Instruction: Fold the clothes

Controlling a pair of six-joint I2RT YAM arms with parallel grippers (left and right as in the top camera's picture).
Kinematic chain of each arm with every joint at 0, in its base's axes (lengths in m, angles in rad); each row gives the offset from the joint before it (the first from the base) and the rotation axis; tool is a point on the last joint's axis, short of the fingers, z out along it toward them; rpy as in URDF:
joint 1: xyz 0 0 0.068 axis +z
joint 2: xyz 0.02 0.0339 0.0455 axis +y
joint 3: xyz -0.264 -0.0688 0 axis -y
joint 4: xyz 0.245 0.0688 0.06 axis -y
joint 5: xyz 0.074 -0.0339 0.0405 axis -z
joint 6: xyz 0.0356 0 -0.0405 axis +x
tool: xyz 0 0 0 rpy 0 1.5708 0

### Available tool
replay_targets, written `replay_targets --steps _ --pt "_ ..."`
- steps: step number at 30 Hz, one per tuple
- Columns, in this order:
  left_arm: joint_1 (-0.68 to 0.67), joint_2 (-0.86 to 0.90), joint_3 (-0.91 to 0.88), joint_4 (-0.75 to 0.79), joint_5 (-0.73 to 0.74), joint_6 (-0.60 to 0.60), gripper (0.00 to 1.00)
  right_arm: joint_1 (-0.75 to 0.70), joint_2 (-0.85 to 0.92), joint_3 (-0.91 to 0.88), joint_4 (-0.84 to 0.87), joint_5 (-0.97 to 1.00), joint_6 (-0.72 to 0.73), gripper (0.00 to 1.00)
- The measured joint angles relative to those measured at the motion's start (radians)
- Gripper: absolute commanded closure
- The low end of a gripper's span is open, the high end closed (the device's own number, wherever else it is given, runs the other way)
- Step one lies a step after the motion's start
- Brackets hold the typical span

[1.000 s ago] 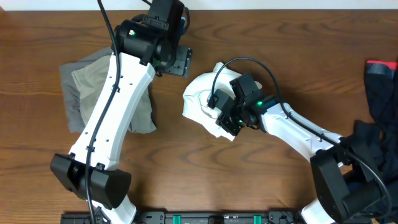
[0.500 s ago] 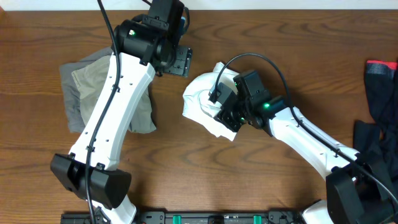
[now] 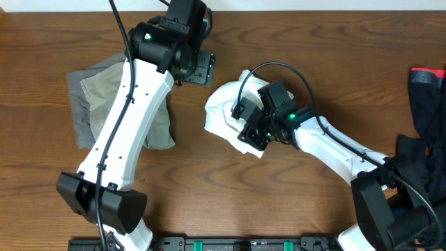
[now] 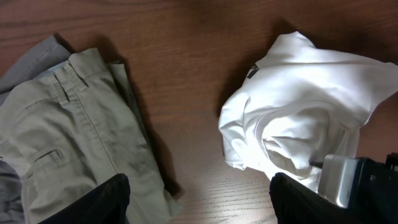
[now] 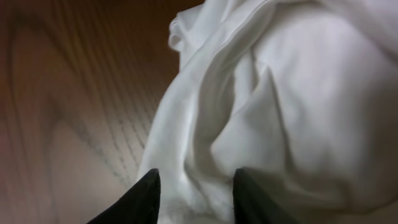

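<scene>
Your right gripper (image 3: 249,134) has drifted right and come back onto the crumpled shirt (image 3: 221,106) mid-table. Its fingers have eased to a narrow gap astride a fold, and you cannot tell if they grip. The shirt is not folded yet. Your left gripper (image 4: 199,200) hangs wide and empty.

Brown wood-grain table (image 3: 223,202), evenly lit

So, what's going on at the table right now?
The right gripper is down on the crumpled white T-shirt mid-table, jaws astride a fold; whether it pinches the cloth can't be told. The left gripper hovers open above the wooden table, holding nothing. Folded khaki shorts lie on a grey piece at left; dark garments wait at the right edge.
</scene>
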Motion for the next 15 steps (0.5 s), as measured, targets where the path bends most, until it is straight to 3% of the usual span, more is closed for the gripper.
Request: replay_targets --steps 2,5,6,8,9,15 --pt "0.000 0.000 0.000 0.000 0.000 0.000 0.27 0.001 0.000 0.000 -0.007 -0.006 -0.015 0.77" --pt "0.000 0.000 0.000 0.000 0.000 0.000 0.27 0.004 0.000 0.000 -0.008 -0.011 -0.020 0.81" --pt "0.000 0.000 0.000 0.000 0.000 0.000 0.27 0.005 0.000 0.000 -0.010 -0.011 -0.021 0.80" --pt "0.000 0.000 0.000 0.000 0.000 0.000 0.27 0.005 0.000 0.000 -0.011 -0.009 -0.018 0.62" --pt "0.000 0.000 0.000 0.000 0.000 0.000 0.26 0.005 0.000 0.000 -0.008 -0.008 -0.025 0.58" --pt "0.000 0.000 0.000 0.000 0.000 0.000 0.27 0.005 0.000 0.000 0.055 -0.005 -0.028 0.53"
